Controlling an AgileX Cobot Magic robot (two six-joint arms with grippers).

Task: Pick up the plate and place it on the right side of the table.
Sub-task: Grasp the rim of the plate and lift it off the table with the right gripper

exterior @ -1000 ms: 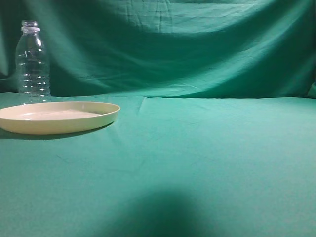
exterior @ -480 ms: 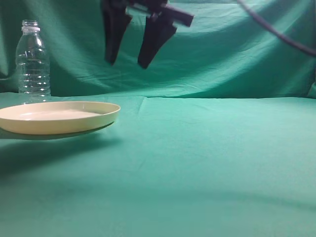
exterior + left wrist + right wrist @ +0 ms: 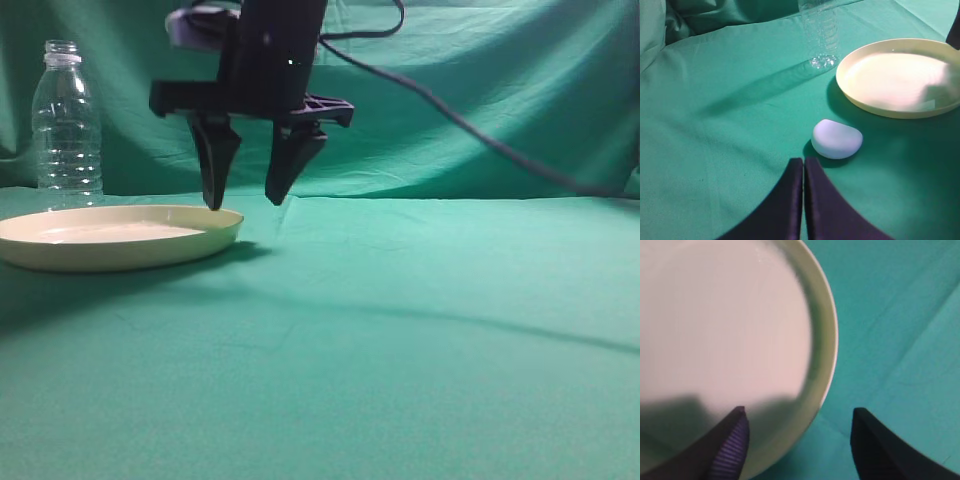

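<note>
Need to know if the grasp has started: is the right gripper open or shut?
Open. The right gripper's fingers stand apart, straddling the plate rim, one over the plate, one outside.

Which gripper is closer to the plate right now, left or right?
Right. The right gripper hangs open over the plate's right rim, one finger above the inside and one outside. The left gripper is shut, back from the plate, behind a pale blue lump.

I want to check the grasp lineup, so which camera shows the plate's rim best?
The right wrist view: the plate rim runs between the open right gripper fingers. The exterior view shows the plate edge-on. The left wrist view shows the plate cut off at the right edge and farther off.
</note>
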